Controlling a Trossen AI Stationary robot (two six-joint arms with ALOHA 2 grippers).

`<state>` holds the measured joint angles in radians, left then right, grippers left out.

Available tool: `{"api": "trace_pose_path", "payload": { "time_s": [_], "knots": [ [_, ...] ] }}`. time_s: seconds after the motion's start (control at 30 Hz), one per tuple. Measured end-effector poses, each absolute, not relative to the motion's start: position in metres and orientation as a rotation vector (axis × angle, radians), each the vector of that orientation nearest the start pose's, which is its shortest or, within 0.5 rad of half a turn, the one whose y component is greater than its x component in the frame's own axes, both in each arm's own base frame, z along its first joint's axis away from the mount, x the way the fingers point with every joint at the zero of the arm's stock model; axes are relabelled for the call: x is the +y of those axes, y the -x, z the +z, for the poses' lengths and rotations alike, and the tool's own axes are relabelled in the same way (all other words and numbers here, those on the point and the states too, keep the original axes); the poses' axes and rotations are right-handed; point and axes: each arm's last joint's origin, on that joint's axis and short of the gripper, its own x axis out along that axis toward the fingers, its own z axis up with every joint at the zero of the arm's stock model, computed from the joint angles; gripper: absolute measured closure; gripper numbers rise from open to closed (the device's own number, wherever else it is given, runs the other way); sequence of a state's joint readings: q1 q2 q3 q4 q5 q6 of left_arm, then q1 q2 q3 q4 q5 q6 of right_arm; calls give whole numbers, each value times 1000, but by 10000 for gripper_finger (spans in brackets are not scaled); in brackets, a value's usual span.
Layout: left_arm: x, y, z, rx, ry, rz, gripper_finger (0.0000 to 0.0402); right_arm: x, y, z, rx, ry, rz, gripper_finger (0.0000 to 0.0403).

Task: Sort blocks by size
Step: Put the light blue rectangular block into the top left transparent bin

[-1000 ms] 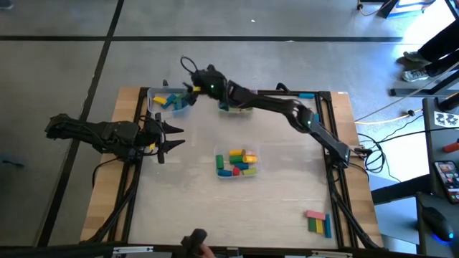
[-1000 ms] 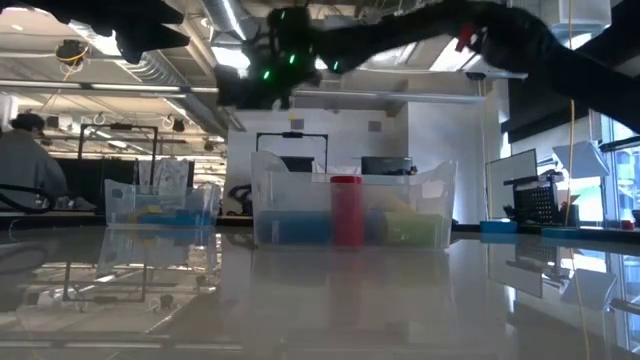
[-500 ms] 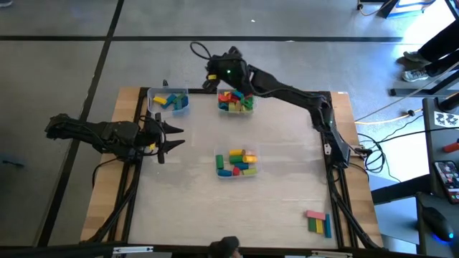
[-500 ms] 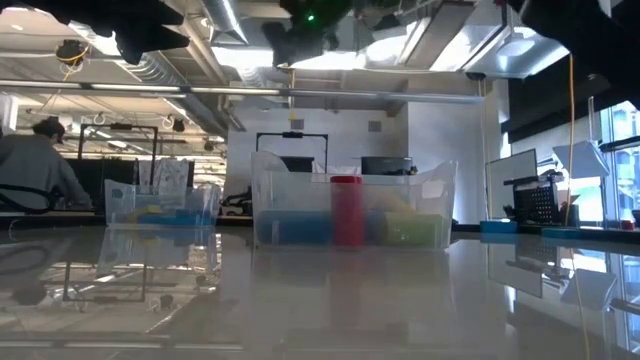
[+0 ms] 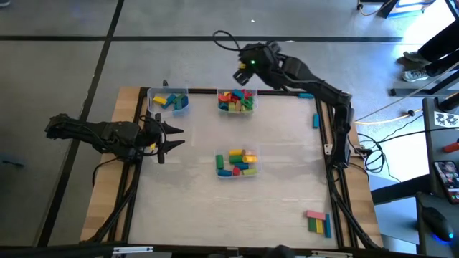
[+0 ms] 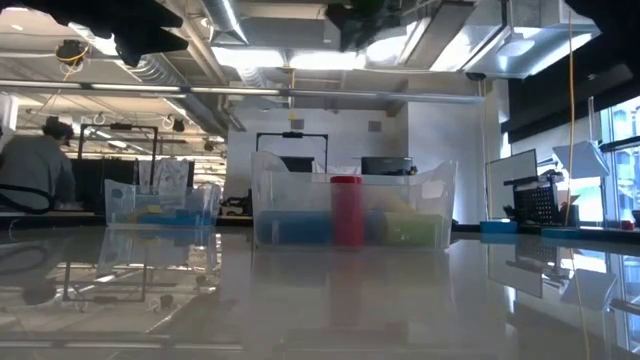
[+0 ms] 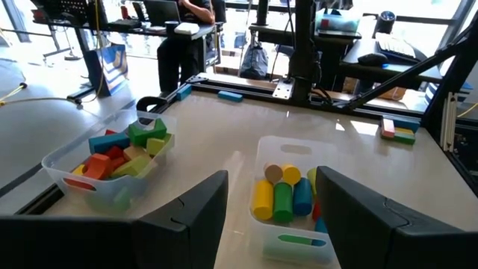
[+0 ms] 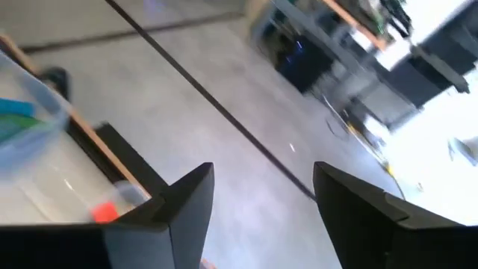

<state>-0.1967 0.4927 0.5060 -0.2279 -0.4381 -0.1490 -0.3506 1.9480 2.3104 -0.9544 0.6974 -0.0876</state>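
Table [image 5: 287,186]: pale top, dark rails along the left, right and far edges.

Far-left tub [image 5: 170,101]: clear plastic, sitting at the far-left corner, carrying mostly blue blocks [image 5: 172,101] with some yellow.

Far-middle tub [image 5: 237,102]: clear, sitting at the far edge just right of the first, carrying red, green, yellow and blue blocks [image 5: 235,99]; also showing in the left wrist view [image 7: 112,168].

Centre tub [image 5: 237,163]: clear, sitting mid-table, carrying green, yellow, orange, red and blue blocks [image 5: 238,162]; cylinders lying on their sides showing in the left wrist view [image 7: 287,198].

Loose blocks [image 5: 318,221]: pink, green, yellow and blue pieces lying together at the near-right corner. One blue block [image 5: 315,120] lying by the right rail.

Left gripper [image 5: 174,137]: hanging over the table's left edge, pointing at the centre tub, jaws standing wide, holding nothing.

Right gripper [image 5: 240,72]: hanging beyond the far edge, behind the far-middle tub, jaws standing wide, carrying nothing.

Person [image 6: 35,170]: sitting in the room beyond, at the left.
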Motion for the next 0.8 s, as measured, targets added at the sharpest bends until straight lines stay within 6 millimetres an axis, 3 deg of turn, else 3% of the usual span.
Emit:
{"api": "trace_pose_path", "payload": {
  "time_s": [0.27, 0.53, 0.8],
  "knots": [
    [-12, -123, 272, 186, 81, 255, 203, -167, -339, 430, 841, 119, -1152, 173],
    [-12, -123, 271, 189, 80, 255, 203, -195, -311, 395, 984, -10, -1240, 173],
    [-12, -123, 269, 208, 83, 258, 203, -215, -266, 335, 1082, -144, -1364, 173]
  ]
}}
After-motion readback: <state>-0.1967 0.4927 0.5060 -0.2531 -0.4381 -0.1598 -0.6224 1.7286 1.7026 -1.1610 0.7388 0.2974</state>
